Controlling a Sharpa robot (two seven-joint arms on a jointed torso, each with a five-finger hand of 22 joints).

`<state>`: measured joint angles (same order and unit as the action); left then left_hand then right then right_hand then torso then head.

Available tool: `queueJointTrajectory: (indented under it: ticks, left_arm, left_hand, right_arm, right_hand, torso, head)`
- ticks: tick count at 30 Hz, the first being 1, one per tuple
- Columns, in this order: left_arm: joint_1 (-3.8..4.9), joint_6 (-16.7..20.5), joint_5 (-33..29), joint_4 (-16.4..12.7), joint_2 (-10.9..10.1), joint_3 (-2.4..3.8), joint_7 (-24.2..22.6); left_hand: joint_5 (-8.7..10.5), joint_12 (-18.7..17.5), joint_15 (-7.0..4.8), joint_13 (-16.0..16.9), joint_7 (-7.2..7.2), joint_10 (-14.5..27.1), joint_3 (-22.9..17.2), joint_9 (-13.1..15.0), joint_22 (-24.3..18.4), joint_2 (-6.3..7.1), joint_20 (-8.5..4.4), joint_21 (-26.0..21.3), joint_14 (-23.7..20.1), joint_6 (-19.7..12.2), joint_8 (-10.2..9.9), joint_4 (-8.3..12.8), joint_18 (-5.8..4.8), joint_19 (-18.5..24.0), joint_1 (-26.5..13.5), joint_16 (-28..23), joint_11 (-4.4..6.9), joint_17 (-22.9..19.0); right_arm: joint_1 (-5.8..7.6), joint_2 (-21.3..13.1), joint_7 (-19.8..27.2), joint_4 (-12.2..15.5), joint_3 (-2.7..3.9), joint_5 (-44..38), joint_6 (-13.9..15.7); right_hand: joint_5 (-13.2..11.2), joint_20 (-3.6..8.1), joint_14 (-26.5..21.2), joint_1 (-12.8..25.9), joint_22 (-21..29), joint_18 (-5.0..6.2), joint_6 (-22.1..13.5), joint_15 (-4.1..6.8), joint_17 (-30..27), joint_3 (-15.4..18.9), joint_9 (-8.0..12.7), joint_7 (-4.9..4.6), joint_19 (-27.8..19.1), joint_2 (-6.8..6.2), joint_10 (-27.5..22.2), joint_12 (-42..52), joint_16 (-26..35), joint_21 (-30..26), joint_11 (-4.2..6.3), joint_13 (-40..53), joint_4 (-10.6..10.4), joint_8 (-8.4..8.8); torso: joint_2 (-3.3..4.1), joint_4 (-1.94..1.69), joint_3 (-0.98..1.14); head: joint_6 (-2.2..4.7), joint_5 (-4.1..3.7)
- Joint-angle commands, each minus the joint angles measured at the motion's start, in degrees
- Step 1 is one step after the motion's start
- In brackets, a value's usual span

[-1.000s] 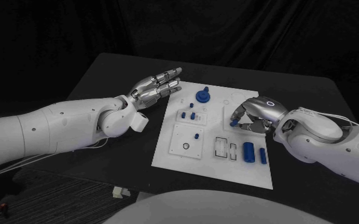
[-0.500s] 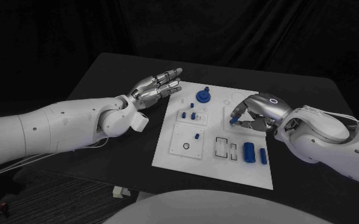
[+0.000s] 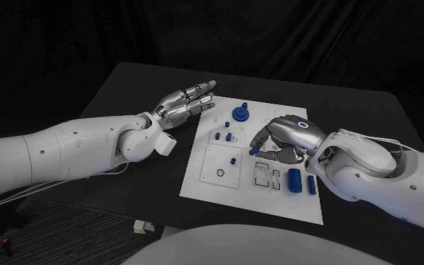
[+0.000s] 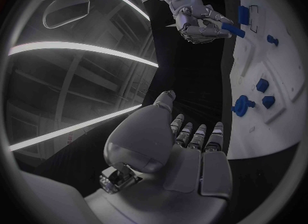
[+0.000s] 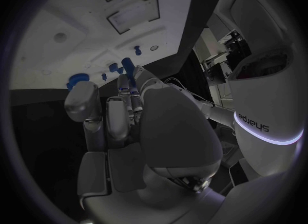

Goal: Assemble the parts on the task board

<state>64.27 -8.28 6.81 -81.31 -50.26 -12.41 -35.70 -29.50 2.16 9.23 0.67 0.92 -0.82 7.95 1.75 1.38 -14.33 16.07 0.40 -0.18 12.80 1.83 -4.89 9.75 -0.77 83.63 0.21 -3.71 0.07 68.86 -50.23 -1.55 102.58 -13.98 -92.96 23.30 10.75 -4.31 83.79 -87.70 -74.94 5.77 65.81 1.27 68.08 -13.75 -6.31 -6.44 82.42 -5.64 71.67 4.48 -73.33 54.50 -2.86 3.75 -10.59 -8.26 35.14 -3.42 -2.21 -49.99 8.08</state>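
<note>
Black tabletop [image 3: 132, 87] w/ white task board [image 3: 250, 200]: right hand [image 3: 281, 139] is pinching a small blue part [image 3: 254, 151] above board's middle, prob. needing lowering into a slot; left hand [image 3: 185, 103] is hovering released.

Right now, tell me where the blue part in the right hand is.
In the head view the right hand pinches a small blue part above the middle of the white board, just beyond the two rectangular slots.

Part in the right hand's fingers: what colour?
Blue. The small part pinched by the right hand shows best in the left wrist view, above the white task board.
</note>
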Motion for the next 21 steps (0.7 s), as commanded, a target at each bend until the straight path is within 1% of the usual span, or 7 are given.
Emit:
queueJointTrajectory:
  ticks: [1, 5, 11, 12, 19, 20, 21]
  left_arm:
    - [-0.08, -0.27, -0.06, -0.22, 0.08, 0.04, -0.64]
    - [-0.08, -0.19, -0.06, -0.34, 0.03, 0.05, -0.61]
    - [-0.08, 0.07, -0.06, -0.69, -0.43, 0.05, -0.41]
    - [-0.08, 0.15, -0.06, -0.79, -0.62, 0.05, -0.35]
    - [-0.07, 0.36, -0.06, -1.02, -1.00, 0.05, -0.18]
    - [-0.07, 0.35, -0.06, -1.04, -0.99, 0.05, -0.18]
    - [-0.07, 0.34, -0.06, -1.05, -0.97, 0.05, -0.18]
  left_hand:
    - [-0.32, 0.16, 0.41, -0.02, -0.06, -0.11, -0.20, 0.00, -0.18, -0.58, 0.13, -0.05, 0.18, -0.33, 0.08, 0.23, 0.41, 0.31, 0.06, -0.21, -0.44, -0.07]
    - [-0.32, 0.16, 0.41, -0.02, -0.06, -0.11, -0.20, 0.00, -0.18, -0.58, 0.13, -0.05, 0.18, -0.33, 0.08, 0.23, 0.41, 0.31, 0.06, -0.21, -0.44, -0.07]
    - [-0.32, 0.16, 0.41, -0.02, -0.06, -0.11, -0.20, 0.00, -0.18, -0.58, 0.13, -0.05, 0.18, -0.33, 0.08, 0.23, 0.41, 0.31, 0.06, -0.21, -0.44, -0.07]
    - [-0.32, 0.16, 0.41, -0.02, -0.06, -0.11, -0.20, 0.00, -0.18, -0.58, 0.13, -0.05, 0.18, -0.33, 0.08, 0.23, 0.41, 0.31, 0.06, -0.21, -0.44, -0.07]
    - [-0.30, 0.23, 0.42, 0.00, -0.04, -0.14, -0.28, 0.01, -0.23, -0.53, 0.08, -0.07, 0.18, -0.28, 0.10, 0.33, 0.38, 0.34, -0.04, -0.21, -0.47, -0.07]
    - [-0.30, 0.23, 0.42, 0.00, -0.04, -0.14, -0.28, 0.01, -0.23, -0.53, 0.08, -0.07, 0.18, -0.28, 0.10, 0.33, 0.38, 0.34, -0.04, -0.21, -0.47, -0.07]
    - [-0.30, 0.23, 0.42, 0.00, -0.04, -0.14, -0.28, 0.01, -0.23, -0.53, 0.08, -0.07, 0.18, -0.28, 0.10, 0.33, 0.38, 0.34, -0.04, -0.21, -0.47, -0.07]
  right_arm:
    - [-0.04, 1.37, 0.82, 0.04, 0.04, 2.71, -0.74]
    - [-0.17, 3.89, 1.57, -0.64, 0.05, 3.26, -1.14]
    - [-0.53, 7.39, 2.01, -2.02, 0.05, 1.47, -2.04]
    - [-0.61, 8.12, 2.06, -2.38, 0.05, 0.97, -2.25]
    - [-1.54, 11.35, 2.11, -4.49, 0.05, -0.38, -4.18]
    - [-1.71, 11.67, 2.13, -4.80, 0.05, -0.45, -4.44]
    - [-1.84, 11.90, 2.13, -5.03, 0.05, -0.49, -4.63]
  right_hand:
    - [0.51, 0.02, 2.35, -0.36, -7.93, -0.31, 0.86, 0.36, 0.27, -0.33, -2.38, 0.65, 0.40, 0.39, 0.13, -0.34, -0.49, 0.35, -0.05, -0.06, -0.02, 0.21]
    - [0.74, 0.03, 2.43, -0.52, -7.97, -0.34, 0.73, 0.33, 0.57, -0.44, -2.43, 0.55, 0.47, 0.32, 0.05, -0.50, -0.75, 0.58, -0.11, -0.07, 0.15, 0.36]
    - [0.94, 0.02, 2.48, -0.64, -8.01, -0.38, 0.66, 0.30, 0.79, -0.56, -2.49, 0.48, 0.54, 0.30, -0.02, -0.61, -0.94, 0.86, -0.16, -0.07, 0.27, 0.46]
    - [0.95, 0.02, 2.48, -0.64, -8.00, -0.38, 0.66, 0.30, 0.79, -0.56, -2.49, 0.47, 0.53, 0.30, -0.02, -0.62, -0.94, 0.84, -0.16, -0.07, 0.27, 0.46]
    - [1.10, 0.01, 2.49, -0.62, -8.02, -0.39, 0.56, 0.26, 0.82, -0.60, -2.52, 0.41, 0.56, 0.25, -0.09, -0.69, -0.98, 0.95, -0.21, -0.07, 0.31, 0.57]
    - [1.10, 0.01, 2.49, -0.62, -8.02, -0.39, 0.56, 0.26, 0.82, -0.60, -2.52, 0.41, 0.56, 0.25, -0.09, -0.69, -0.98, 0.95, -0.21, -0.07, 0.31, 0.57]
    - [1.16, 0.01, 2.52, -0.62, -8.01, -0.39, 0.50, 0.25, 0.99, -0.62, -2.52, 0.38, 0.56, 0.23, -0.13, -0.72, -1.11, 0.94, -0.23, -0.07, 0.33, 0.62]
  torso:
    - [-0.02, 0.02, -0.02]
    - [0.01, 0.10, -0.01]
    - [-0.03, -0.10, -0.02]
    - [-0.05, -0.21, -0.02]
    - [0.02, -0.31, 0.00]
    - [0.04, -0.38, -0.01]
    - [0.07, -0.33, -0.04]
  head:
    - [-0.01, 0.04]
    - [-0.01, 0.23]
    - [-0.01, 0.44]
    - [-0.01, 0.38]
    - [-0.01, 0.56]
    - [-0.01, 0.52]
    - [-0.01, 0.63]
